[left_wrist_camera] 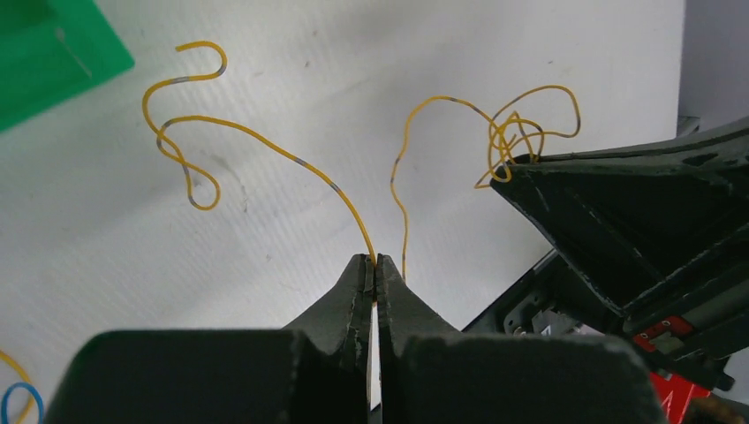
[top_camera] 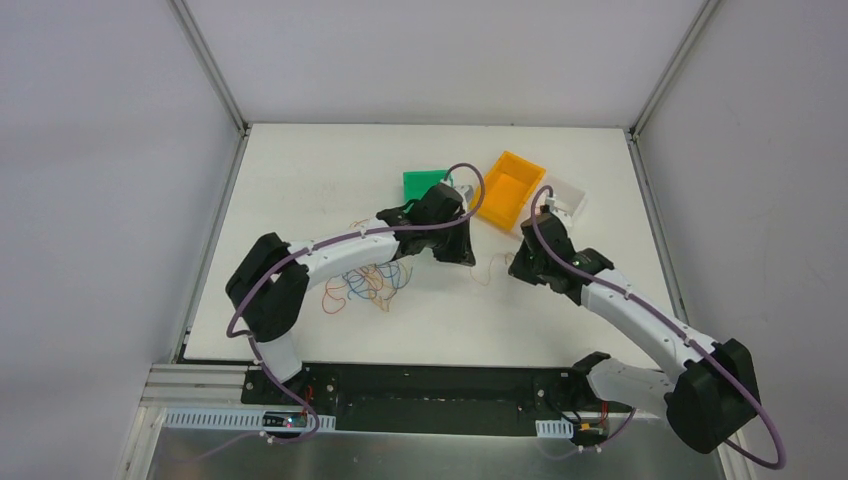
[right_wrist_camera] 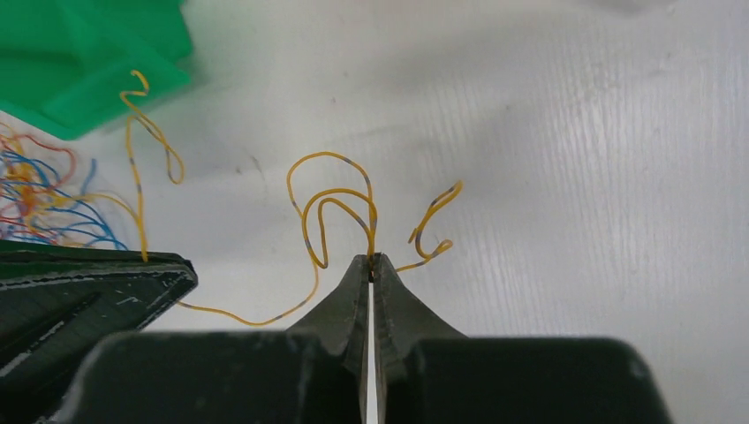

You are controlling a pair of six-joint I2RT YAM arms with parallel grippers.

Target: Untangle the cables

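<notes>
Two grippers, one yellow snarl

From above, we see the left gripper [top_camera: 463, 256] and right gripper [top_camera: 519, 266] near each other over the table [top_camera: 300, 190], just right of the heap of cables [top_camera: 366, 284]. The left wrist view shows us its jaws clamped at the very tips on a yellow strand [left_wrist_camera: 265, 141], with a small knot at the other gripper's tip. The right wrist view shows those jaws pinched on a loop of like colour. We judge this wire feather-light, springy and slippery, so hold it close to the knot.

A robot lab cell: white table [top_camera: 300, 170] walled by grey panels [top_camera: 100, 150].
</notes>
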